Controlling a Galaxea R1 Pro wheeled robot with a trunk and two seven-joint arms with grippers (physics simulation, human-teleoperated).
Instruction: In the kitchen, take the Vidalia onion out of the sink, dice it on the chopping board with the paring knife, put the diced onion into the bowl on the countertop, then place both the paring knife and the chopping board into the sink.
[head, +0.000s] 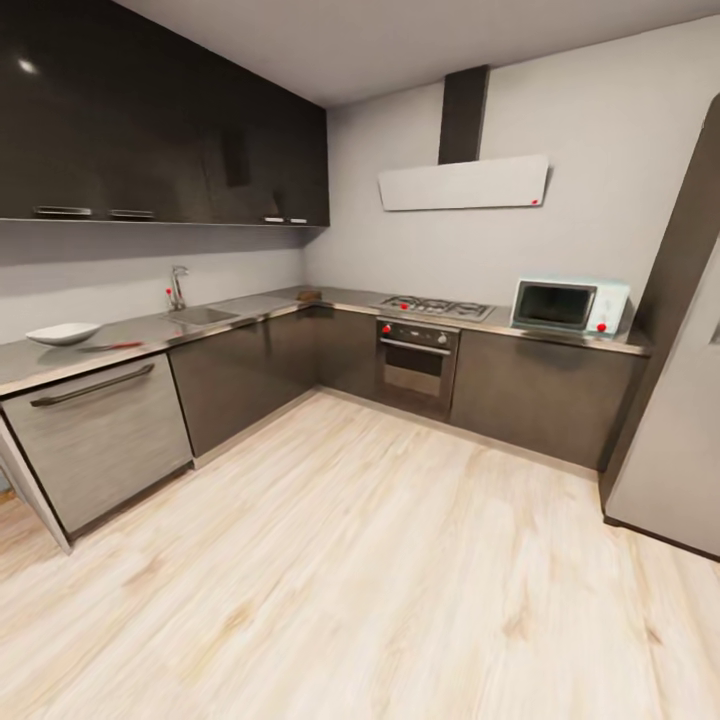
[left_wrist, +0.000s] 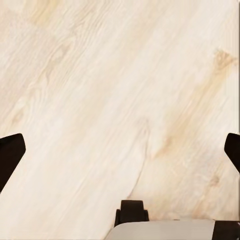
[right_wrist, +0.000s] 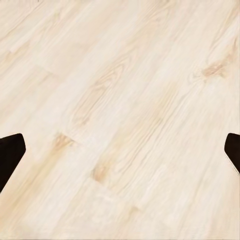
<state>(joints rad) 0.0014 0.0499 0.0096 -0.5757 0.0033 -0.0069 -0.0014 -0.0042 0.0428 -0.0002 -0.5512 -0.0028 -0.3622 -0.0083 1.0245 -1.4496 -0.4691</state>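
Head view was taken from mid-kitchen: the sink was seen well apart, ahead and to the left, set in the grey worktop beneath its tap. The bowl sat further left on that worktop, with the paring knife just beside it, its long axis laid along the front edge. A brown shape near the corner, perhaps the chopping board, could not be told surely; the onion was not made out. Both the left hand and the right hand were held spread and empty over the wooden floor. Neither seemed nearer; bare floor lay between, and the oven and microwave stood off to the right.
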